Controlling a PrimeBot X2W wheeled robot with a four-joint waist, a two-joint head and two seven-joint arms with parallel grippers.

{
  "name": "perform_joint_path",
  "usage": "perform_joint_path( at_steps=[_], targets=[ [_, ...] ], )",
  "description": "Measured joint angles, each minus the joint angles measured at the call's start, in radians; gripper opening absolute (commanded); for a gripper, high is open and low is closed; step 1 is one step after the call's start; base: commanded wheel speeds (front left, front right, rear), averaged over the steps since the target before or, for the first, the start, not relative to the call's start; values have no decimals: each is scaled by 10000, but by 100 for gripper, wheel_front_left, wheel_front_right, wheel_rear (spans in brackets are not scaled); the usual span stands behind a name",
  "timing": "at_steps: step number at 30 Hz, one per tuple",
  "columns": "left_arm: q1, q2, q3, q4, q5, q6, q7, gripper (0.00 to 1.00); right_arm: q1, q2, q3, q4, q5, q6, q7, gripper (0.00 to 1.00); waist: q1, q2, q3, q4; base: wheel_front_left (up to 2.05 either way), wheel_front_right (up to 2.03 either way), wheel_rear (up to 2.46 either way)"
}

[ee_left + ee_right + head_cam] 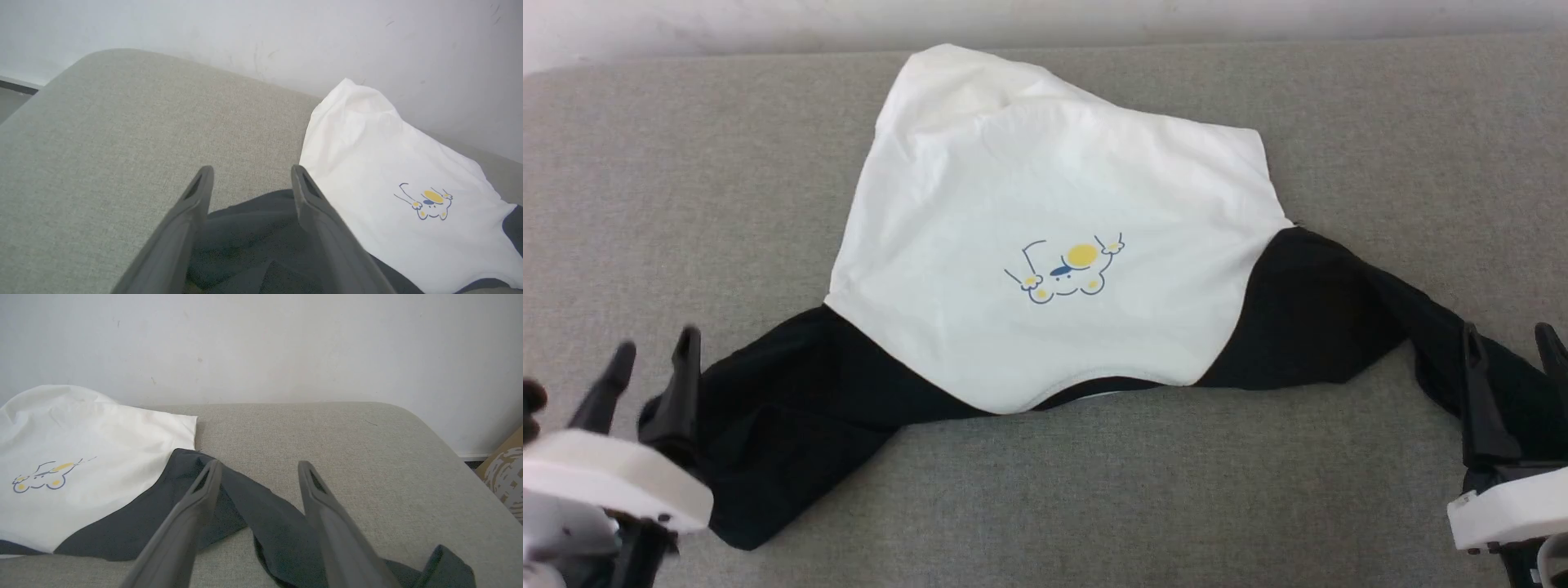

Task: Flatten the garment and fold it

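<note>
garment (1045, 204) lies sleeve-to-sleeve crosswise; left gripper (654, 355) at its left sleeve end, right gripper (1509, 343) at right end, both spread wide, gripping nothing

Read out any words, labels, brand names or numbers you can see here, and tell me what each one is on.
No readable text anywhere.
The garment: its chest print is a yellow-and-blue cartoon figure, with no letters or numbers.
The brown box at the edge of the right wrist view: white markings, too blurred to read.

Grey fabric surface (686, 163) against white wall (261, 343); brown cardboard box (501, 477) beyond edge.
</note>
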Motion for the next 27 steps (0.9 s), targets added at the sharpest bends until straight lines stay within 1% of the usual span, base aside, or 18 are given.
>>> perform_joint_path(
  at_steps=[2,4,6,8,11,15,18,20,22,23,24,25,27],
  targets=[
    [-304,255,-102,-426,186,-29,165,100,3,0,13,-2,0,0,17,100,0,0,-59,57,0,0,0],
    [-778,476,-408,-736,387,-178,426,100,3,0,48,-4,2,0,17,100,-1,0,-71,91,0,0,0],
    [-1425,608,-989,-846,589,-389,790,100,4,0,98,2,2,0,13,100,0,0,-34,87,0,0,0],
    [-2140,686,-1816,-775,897,-698,1271,100,3,0,161,31,4,0,12,100,1,0,19,69,0,0,0],
    [-3235,481,-3235,-234,1246,-1271,2034,100,0,2,255,56,4,0,-8,100,0,0,110,7,0,0,0],
    [-4480,-59,-4775,1214,1862,-1919,2878,100,-5,2,286,61,2,0,-6,100,1,0,249,-132,0,0,0],
    [-5177,-514,-5428,2297,2111,-2286,3166,100,-9,0,270,33,2,0,-2,100,1,0,399,-258,0,0,0],
    [-5537,-798,-5678,2930,2188,-2420,3223,100,-12,2,265,19,2,0,-2,100,1,0,516,-346,0,0,0],
    [-5852,-895,-5919,3591,2334,-2623,3323,100,-14,2,253,-12,2,0,-2,100,1,0,656,-430,0,0,0],
    [-5969,-903,-6009,3910,2397,-2708,3425,79,-24,0,259,-17,4,0,-4,100,1,0,729,-471,0,0,0],
    [-6096,-899,-6094,4151,2454,-2796,3442,2,-38,0,255,-13,4,0,-4,100,2,0,801,-514,0,0,0],
    [-6259,-884,-6140,4295,2508,-2861,3482,0,-63,2,255,-17,4,0,-6,100,0,0,866,-559,0,0,0],
    [-6577,-888,-6157,4516,2566,-2938,3509,0,-103,2,242,-23,4,0,-15,100,0,0,987,-645,0,0,0]
  ],
)
